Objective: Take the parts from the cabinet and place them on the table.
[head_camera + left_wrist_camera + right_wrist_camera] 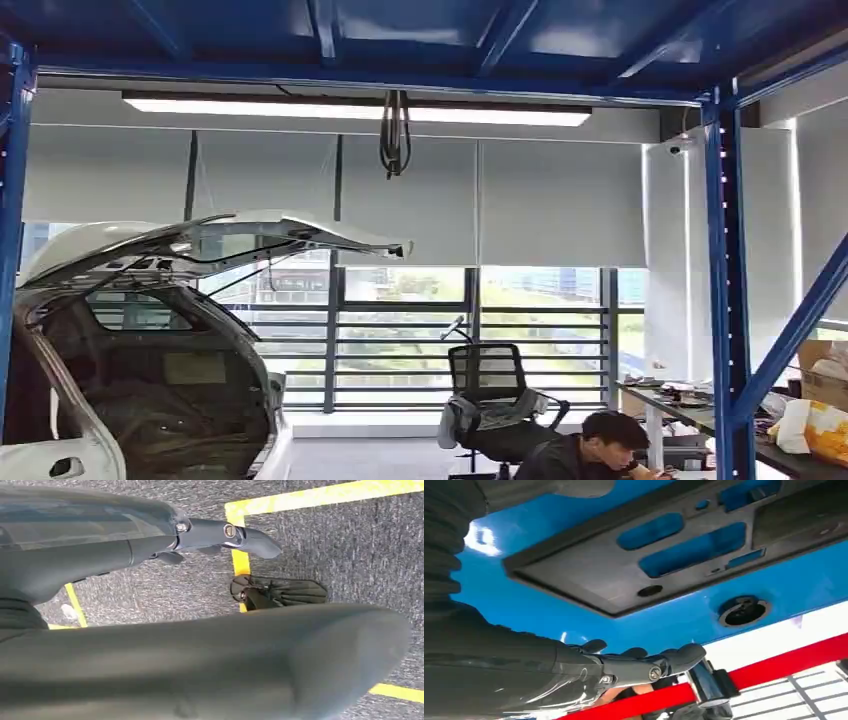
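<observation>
Right hand [624, 667] is reaching beside a dark part [659, 555] on the blue cabinet [574, 615], fingers extended, holding nothing; left hand [200, 535] hanging, fingers apart; next calls for grasping

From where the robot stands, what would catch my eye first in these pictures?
The white car body at lower left of the head view, its tailgate raised high, stands out under the blue steel frame. A person sits low near a black office chair before the windows. In the right wrist view the right hand reaches beside a dark flat part lying on a bright blue surface.
</observation>
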{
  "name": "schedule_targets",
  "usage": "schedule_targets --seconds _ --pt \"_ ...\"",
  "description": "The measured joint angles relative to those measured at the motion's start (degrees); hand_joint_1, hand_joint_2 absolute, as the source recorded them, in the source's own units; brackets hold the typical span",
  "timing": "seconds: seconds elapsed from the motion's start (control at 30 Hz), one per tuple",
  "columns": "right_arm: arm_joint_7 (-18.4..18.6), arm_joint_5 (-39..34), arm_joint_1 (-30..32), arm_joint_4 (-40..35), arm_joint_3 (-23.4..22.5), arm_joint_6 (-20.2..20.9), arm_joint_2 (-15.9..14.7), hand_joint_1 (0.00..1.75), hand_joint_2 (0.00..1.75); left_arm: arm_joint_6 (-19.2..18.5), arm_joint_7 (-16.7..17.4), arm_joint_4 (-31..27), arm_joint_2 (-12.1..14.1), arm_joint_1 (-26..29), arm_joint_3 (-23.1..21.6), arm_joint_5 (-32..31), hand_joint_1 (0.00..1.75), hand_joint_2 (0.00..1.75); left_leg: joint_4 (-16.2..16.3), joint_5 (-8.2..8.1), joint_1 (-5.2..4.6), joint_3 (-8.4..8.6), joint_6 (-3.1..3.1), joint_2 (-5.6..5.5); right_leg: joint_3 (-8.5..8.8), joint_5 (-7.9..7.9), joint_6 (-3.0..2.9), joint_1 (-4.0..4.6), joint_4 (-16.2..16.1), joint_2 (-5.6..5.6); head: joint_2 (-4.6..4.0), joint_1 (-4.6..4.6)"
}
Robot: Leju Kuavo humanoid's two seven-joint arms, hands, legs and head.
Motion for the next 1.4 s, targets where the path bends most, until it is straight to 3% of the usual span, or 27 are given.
schedule_targets --seconds 0.27,0.5,0.7,0.8,1.4 --pt "-0.2 -1.0 -4.6 7.0 3.5 -0.6 3.2 0.0 1.75 -0.1 -2.7 0.0 0.0 -0.4 0.2 0.4 0.0 0.0 0.0 0.0 0.01 -0.01 0.0 0.01 -0.02 0.0 0.0 0.0 0.0 0.0 0.0 0.0" --pt "-1.0 -1.4 -8.1 12.7 7.0 1.7 6.4 0.0 1.75 -0.4 -4.3 0.0 0.3 -1.0 0.2 0.4 0.0 0.0 0.0 0.0 0.01 -0.01 0.0 0.01 0.0 0.0 0.0 0.0 0.0 0.0 0.0 0.0" --pt "-1.0 -1.4 -8.3 12.9 7.2 1.9 6.5 0.0 1.75 -0.4 -4.3 0.0 0.3 -1.0 0.2 0.4 0.0 0.0 0.0 0.0 0.01 -0.01 0.0 0.01 -0.01 0.0 0.0 0.0 0.0 0.0 0.0 0.0" --pt "-1.0 -3.6 -12.4 15.0 13.0 5.3 9.5 0.0 1.75 -0.4 -4.7 0.0 0.3 -1.3 0.2 0.5 0.0 0.0 0.0 0.0 0.02 -0.02 0.0 0.0 -0.02 0.0 0.0 0.0 0.0 0.0 0.0 0.0" --pt "1.7 -13.0 -17.4 11.9 21.0 9.7 9.1 0.0 1.75 -0.4 -4.4 0.0 0.3 -1.3 0.3 1.5 0.0 0.0 0.0 0.0 0.02 -0.01 0.0 0.01 -0.04 0.0 0.0 0.0 0.0 0.01 0.0 0.0"
